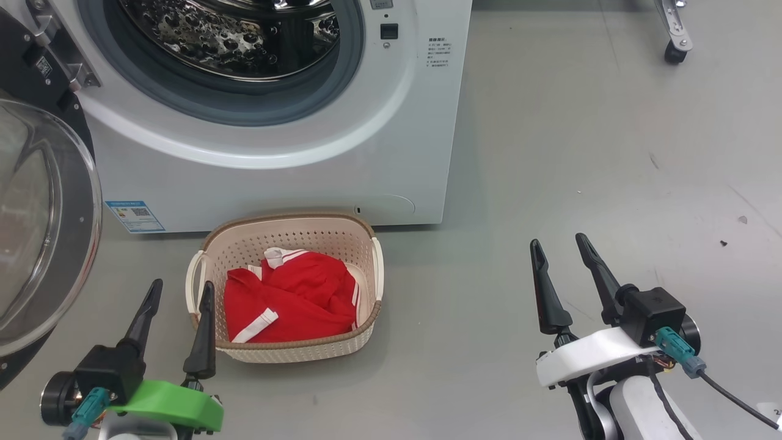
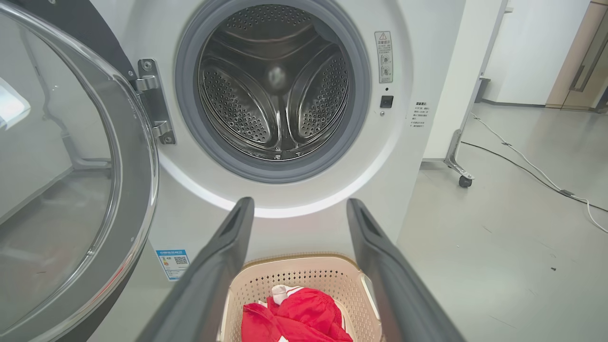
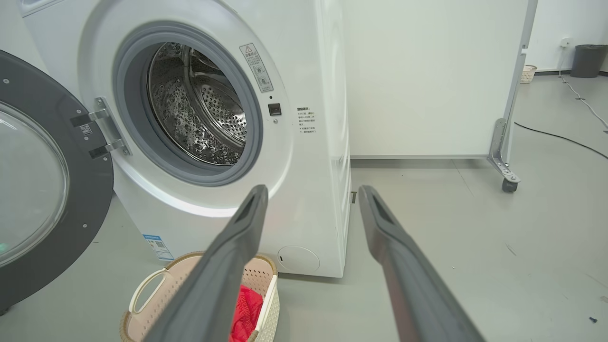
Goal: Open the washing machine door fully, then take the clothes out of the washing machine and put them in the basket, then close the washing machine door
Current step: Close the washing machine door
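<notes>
The white washing machine (image 1: 391, 153) stands ahead, its washing machine door (image 1: 43, 226) swung wide open to the left on its hinge (image 2: 154, 102). Its steel drum (image 2: 275, 90) looks empty. On the floor in front sits the cream basket (image 1: 287, 232) holding the red clothes (image 1: 290, 296) with white trim. My left gripper (image 1: 180, 293) is open just left of the basket's near corner, nothing between its fingers. My right gripper (image 1: 559, 244) hangs open over bare floor to the basket's right. The wrist views also show the basket (image 2: 304, 280) (image 3: 147, 294) and clothes (image 2: 299, 318) (image 3: 244, 316).
A white wheeled partition stands right of the machine, its caster (image 3: 509, 185) on the grey floor. Cables (image 2: 527, 166) trail across the floor at the right. A dark bin (image 3: 586, 59) and a small basket (image 3: 526, 73) sit far back.
</notes>
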